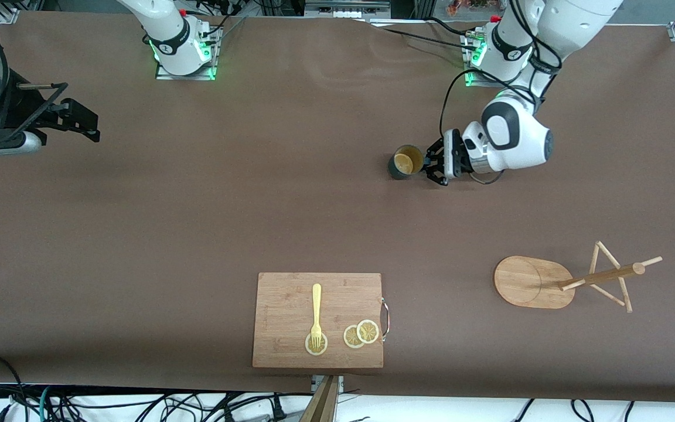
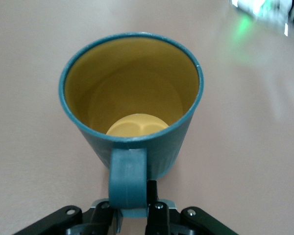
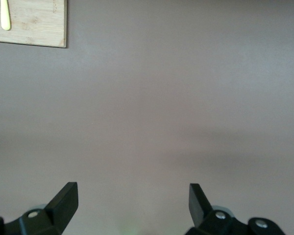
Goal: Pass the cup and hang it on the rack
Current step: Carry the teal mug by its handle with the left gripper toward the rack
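Note:
The cup (image 1: 406, 162), dark teal with a mustard-yellow inside, stands upright on the brown table close to the left arm's base. My left gripper (image 1: 432, 162) is low beside it and shut on its handle (image 2: 129, 176). In the left wrist view the cup (image 2: 132, 98) fills the middle, and one black finger (image 2: 152, 190) presses against the handle's side. The rack (image 1: 532, 282), a wooden mug tree with thin pegs, stands nearer to the front camera at the left arm's end. My right gripper (image 1: 82, 123) waits open over the right arm's end, with nothing between its fingers (image 3: 133, 196).
A bamboo cutting board (image 1: 290, 305) lies by the table edge nearest the front camera. It carries a yellow fork (image 1: 316, 316) and lemon slices (image 1: 361, 333). A corner of the board (image 3: 34, 24) shows in the right wrist view. Cables hang below that edge.

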